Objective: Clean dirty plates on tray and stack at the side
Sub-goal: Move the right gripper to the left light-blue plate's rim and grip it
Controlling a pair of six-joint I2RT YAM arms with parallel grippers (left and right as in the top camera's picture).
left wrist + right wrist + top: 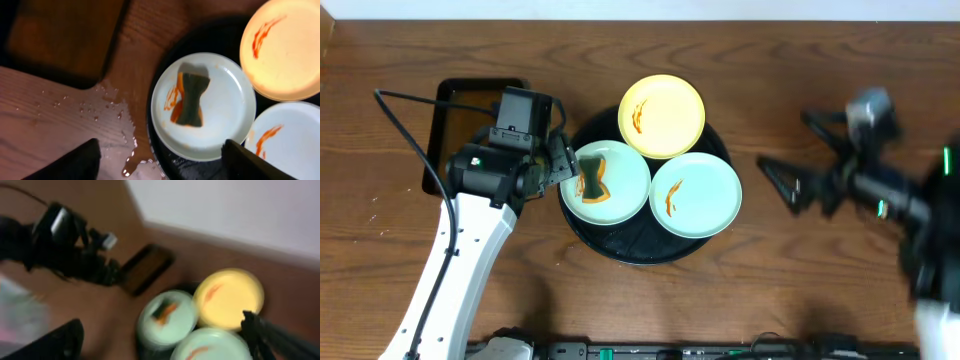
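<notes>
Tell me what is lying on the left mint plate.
A dark green sponge, pinched at its middle, lies on the plate, with orange sauce streaks beside it. The plate surface under the sponge is hidden.

- Overhead view: fixed above the table [740, 300], facing straight down from far off. It takes in the left arm [470, 230], right arm [890, 190], tray [620, 243], sponge plate [630, 172], yellow plate [662, 116] and second mint plate [696, 194].
- Left wrist view: close, facing down past the left pincer [160, 162], with the sponge plate just ahead of its tips.
- Right wrist view: farther off, slanted and blurred. Beyond the right pincer [165, 339] lie all three plates, the left arm and the wall [240, 210].
- Shared by all views: the plates.
</notes>
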